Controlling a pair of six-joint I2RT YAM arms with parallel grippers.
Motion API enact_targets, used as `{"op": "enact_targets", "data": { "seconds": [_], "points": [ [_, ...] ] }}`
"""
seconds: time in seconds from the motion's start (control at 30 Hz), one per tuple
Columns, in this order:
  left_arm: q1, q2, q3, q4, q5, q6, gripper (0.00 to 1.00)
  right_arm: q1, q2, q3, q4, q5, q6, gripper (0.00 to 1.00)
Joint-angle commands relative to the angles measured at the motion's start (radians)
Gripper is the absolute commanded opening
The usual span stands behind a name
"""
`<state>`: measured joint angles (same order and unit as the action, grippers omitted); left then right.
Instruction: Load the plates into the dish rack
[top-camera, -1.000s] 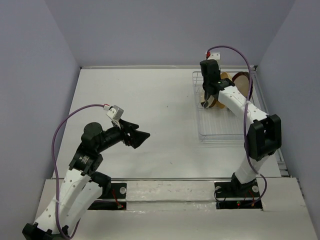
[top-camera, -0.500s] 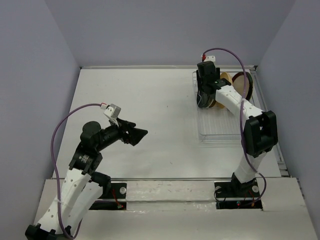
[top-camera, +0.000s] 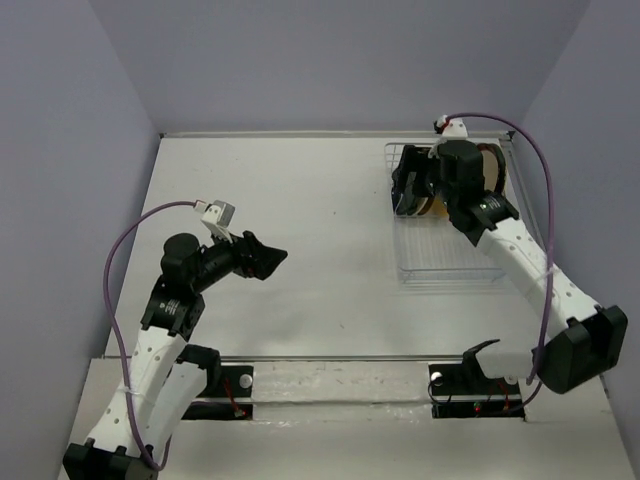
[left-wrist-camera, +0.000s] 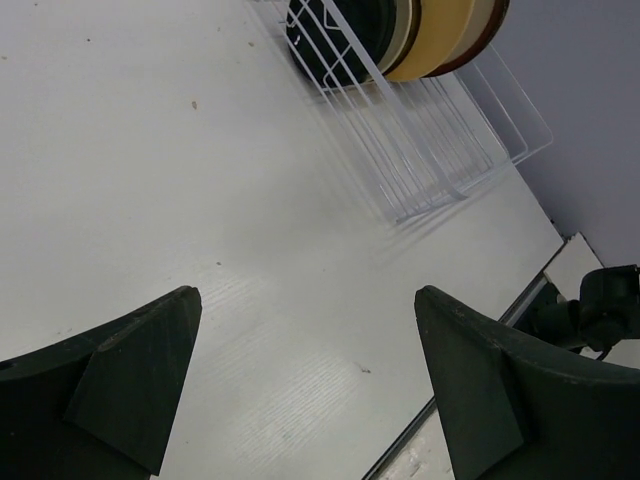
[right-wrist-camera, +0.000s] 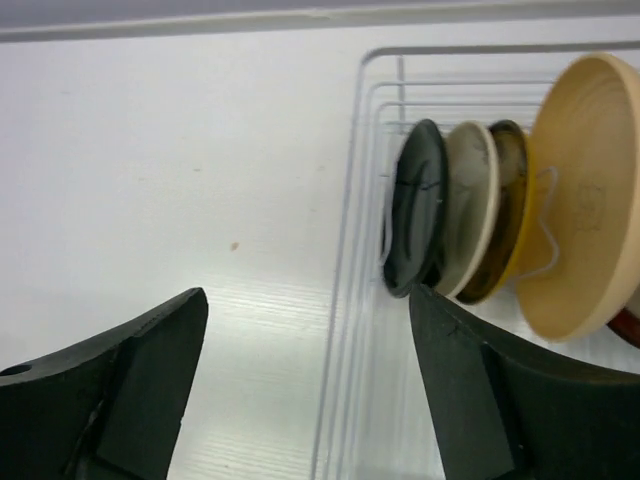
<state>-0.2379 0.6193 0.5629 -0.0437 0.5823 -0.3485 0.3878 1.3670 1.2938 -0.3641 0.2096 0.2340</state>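
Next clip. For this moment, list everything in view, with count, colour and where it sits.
plates: five; dark, cream, brown, orange-yellow, and a red rim at the frame edge; standing on edge side by side at the rack's far end
dish rack: one, clear white wire, far right of the table, near half bare
table: one, white, under everything
walls: pale lavender-grey, around the table on three sides
cables: two, purple, one looped along each arm
arms: two, white and black, bases at the near edge
left gripper: one, black, open, holding nothing, over bare table at the left
right gripper: one, black, open, holding nothing, by the racked plates
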Motion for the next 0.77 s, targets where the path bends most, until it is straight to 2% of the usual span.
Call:
{"op": "enact_targets", "data": {
  "seconds": [0.0,0.17,0.33,0.5,0.63,0.73],
  "points": [
    [0.043,-0.022,0.002,0.03,0.033,0.016,0.99,0.042,-0.156,-0.145,0.177,-0.324,0.128,0.99],
    [0.061,-0.033,0.005,0.039,0.01,0.013,0.99,0.042,-0.411,-0.277,0.223,-0.447,0.162,1.0],
    [0.061,-0.047,0.032,0.151,0.013,-0.021,0.99,0.042,-0.615,-0.317,0.198,-0.498,0.157,1.0],
    [0.061,-0.087,0.074,0.255,0.027,-0.072,0.99,0.042,-0.833,-0.381,0.189,-0.438,0.154,1.0],
    [0.061,-0.122,0.055,0.271,0.039,-0.101,0.99,0.042,-0.884,-0.43,0.151,-0.389,0.18,1.0],
    [0.061,-0.144,0.005,0.262,0.05,-0.129,0.99,0.042,-0.878,-0.45,0.137,-0.438,0.205,1.0]
  ]
}}
